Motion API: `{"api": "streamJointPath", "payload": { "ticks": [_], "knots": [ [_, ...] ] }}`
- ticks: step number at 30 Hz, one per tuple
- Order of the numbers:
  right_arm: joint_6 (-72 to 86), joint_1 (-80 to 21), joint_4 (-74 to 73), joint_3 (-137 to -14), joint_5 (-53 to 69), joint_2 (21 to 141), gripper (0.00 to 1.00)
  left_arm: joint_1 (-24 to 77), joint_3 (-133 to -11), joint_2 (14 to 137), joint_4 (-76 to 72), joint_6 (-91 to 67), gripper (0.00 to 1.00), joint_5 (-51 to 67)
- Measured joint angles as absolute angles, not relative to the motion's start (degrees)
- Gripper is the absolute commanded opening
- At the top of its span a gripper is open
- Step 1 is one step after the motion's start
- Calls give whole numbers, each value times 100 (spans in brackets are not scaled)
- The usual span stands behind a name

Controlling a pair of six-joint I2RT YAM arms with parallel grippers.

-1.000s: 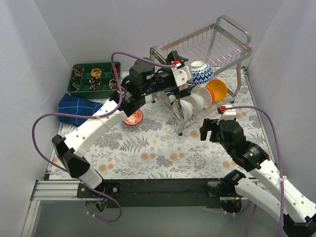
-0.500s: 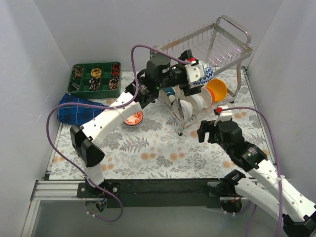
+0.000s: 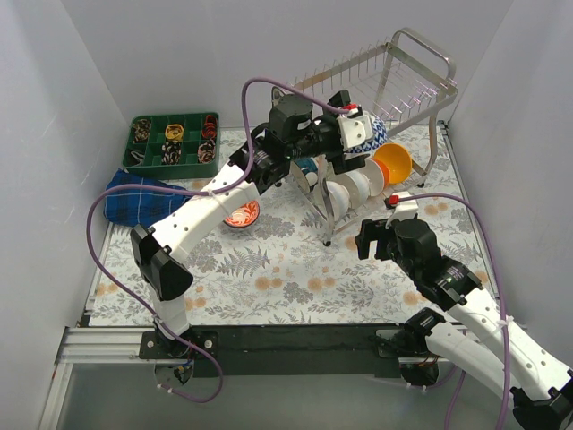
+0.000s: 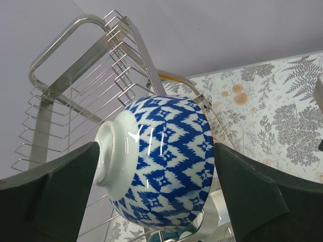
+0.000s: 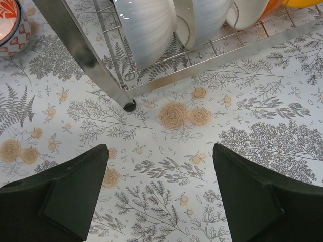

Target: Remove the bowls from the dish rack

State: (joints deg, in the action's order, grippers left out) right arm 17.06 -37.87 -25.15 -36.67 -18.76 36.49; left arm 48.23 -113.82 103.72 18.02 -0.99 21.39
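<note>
The dish rack (image 3: 421, 85) stands at the back right. On its upper shelf a blue-white bowl (image 3: 369, 133) rests on edge, with an orange bowl (image 3: 394, 163), white bowls (image 3: 354, 186) and a teal bowl (image 3: 307, 167) below. My left gripper (image 3: 354, 134) is open, one finger on each side of the blue-white bowl (image 4: 166, 176), its foot toward the left finger. My right gripper (image 3: 372, 237) hangs open over the tablecloth in front of the rack (image 5: 75, 40), nothing between its fingers. A red-white bowl (image 3: 242, 215) sits on the table.
A green compartment tray (image 3: 172, 141) with small items stands at the back left. A folded blue cloth (image 3: 139, 199) lies in front of it. The rack's steel leg (image 5: 126, 103) stands just ahead of my right gripper. White walls close in three sides.
My left arm has swung right along the rack, and its open fingers now straddle the blue-white bowl. My right gripper has drifted slightly left.
</note>
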Motion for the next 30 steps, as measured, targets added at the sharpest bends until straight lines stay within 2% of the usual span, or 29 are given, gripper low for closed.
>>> {"api": "streamJointPath", "payload": {
  "ticks": [5, 10, 11, 14, 15, 18, 25, 30],
  "knots": [
    [1649, -3787, -2508, -3662, -1865, 3649, 91, 4823, -11454, 10381, 1793, -119, 76, 2143],
    [1627, -3787, -2508, -3662, -1868, 3647, 91, 4827, -11469, 10385, 1796, -106, 66, 2143],
    [1625, -3787, -2508, -3662, -1868, 3647, 91, 4827, -11480, 10385, 1785, -93, 61, 2141],
    [1623, -3787, -2508, -3662, -1868, 3642, 91, 4827, -11483, 10385, 1778, -86, 54, 2126],
    [1623, -3787, -2508, -3662, -1868, 3636, 91, 4827, -11483, 10385, 1776, -84, 48, 2115],
    [1623, -3787, -2508, -3662, -1868, 3623, 91, 4827, -11489, 10385, 1765, -84, 38, 2073],
    [1614, -3787, -2508, -3660, -1868, 3592, 90, 4858, -11472, 10385, 1616, -16, 18, 1883],
    [1614, -3787, -2508, -3651, -1868, 3542, 90, 4860, -11395, 10383, 1146, 69, 13, 1610]
  ]
}}
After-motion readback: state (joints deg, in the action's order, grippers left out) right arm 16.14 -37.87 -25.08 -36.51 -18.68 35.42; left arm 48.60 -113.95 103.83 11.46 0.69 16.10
